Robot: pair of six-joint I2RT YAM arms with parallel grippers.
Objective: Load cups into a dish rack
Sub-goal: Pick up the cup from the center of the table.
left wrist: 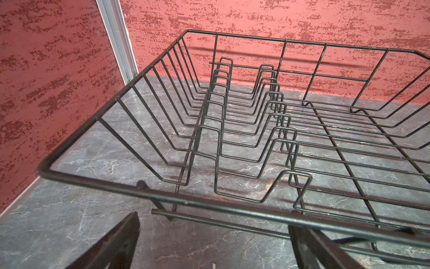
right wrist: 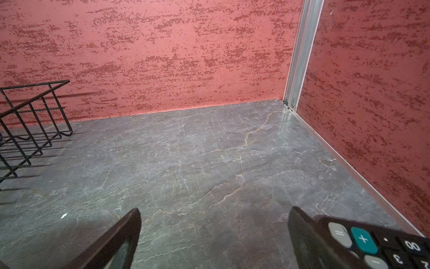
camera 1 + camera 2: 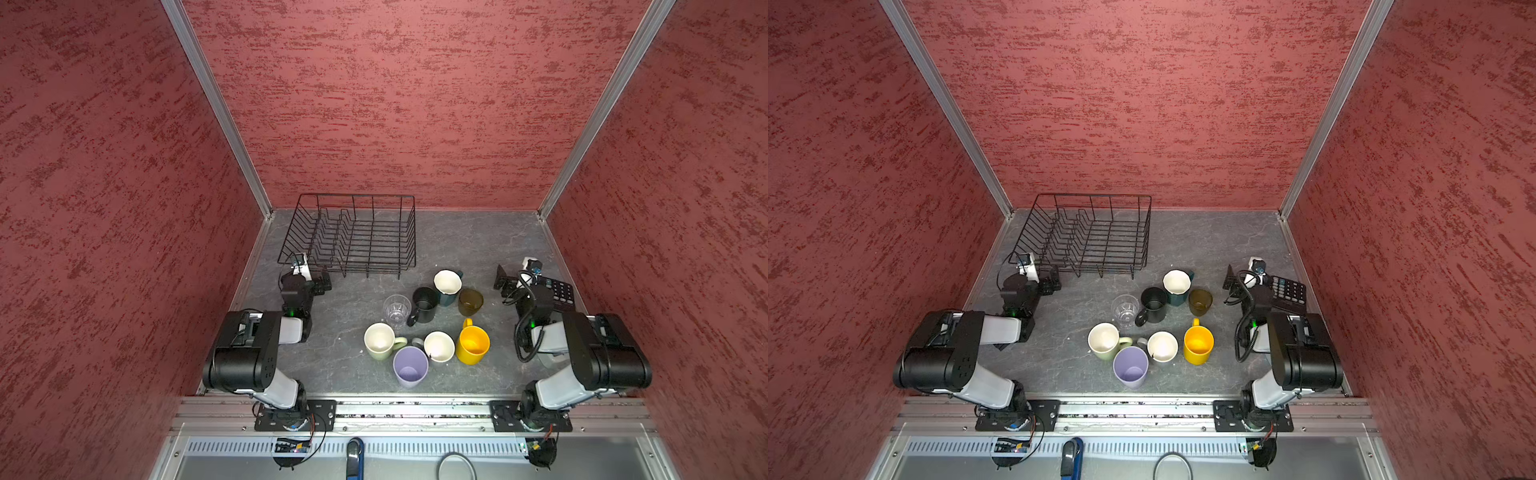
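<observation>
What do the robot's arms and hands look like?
The left arm and right arm pair chunky black joint housings with pale grey-white links, on black base plates. Each has a small green light and a white camera block near the wrist. A black cable loops beside the right arm. The left hand and right hand each end in two dark, flat, tapering fingers.
</observation>
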